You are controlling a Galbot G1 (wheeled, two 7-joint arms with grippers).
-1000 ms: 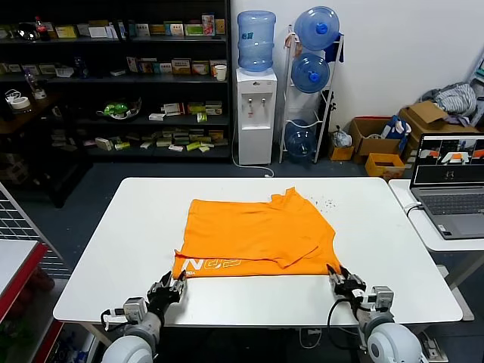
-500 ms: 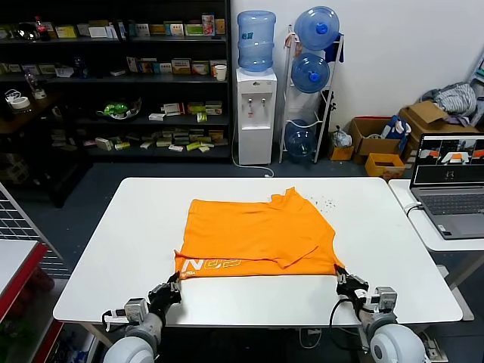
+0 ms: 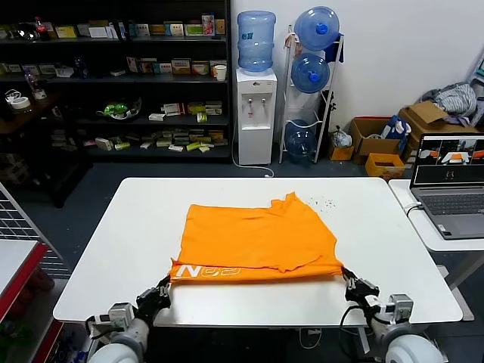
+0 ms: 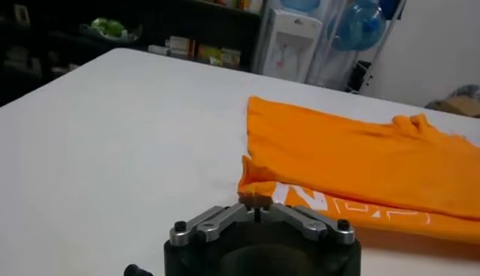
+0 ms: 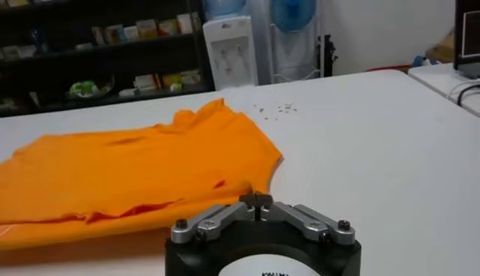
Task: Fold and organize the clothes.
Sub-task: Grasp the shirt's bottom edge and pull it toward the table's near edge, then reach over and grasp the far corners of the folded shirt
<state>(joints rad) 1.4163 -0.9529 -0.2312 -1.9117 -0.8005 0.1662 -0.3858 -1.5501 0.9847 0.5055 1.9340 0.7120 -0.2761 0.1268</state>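
Both pincers we keep clamped on T-shirt (image 3: 257,240) near corners: left pincer (image 3: 160,290) on lettered hem corner, right pincer (image 3: 355,286) opposite. Shirt lies ahead on surface (image 3: 393,227). Risk: uneven pull skews fold; thin pinch slips.

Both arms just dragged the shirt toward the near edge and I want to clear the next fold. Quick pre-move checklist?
1. Left gripper shut on T-shirt corner: ok.
2. Right gripper shut on the other near corner: ok.
3. Near hem taut and straight between the grippers: ok.
4. Lettering strip showing along the near edge: ok.
5. Far collar lying flat: not ok, it pokes up.
6. Table free on the far side for the fold: ok.
7. Layers under the top fold aligned: cannot tell.
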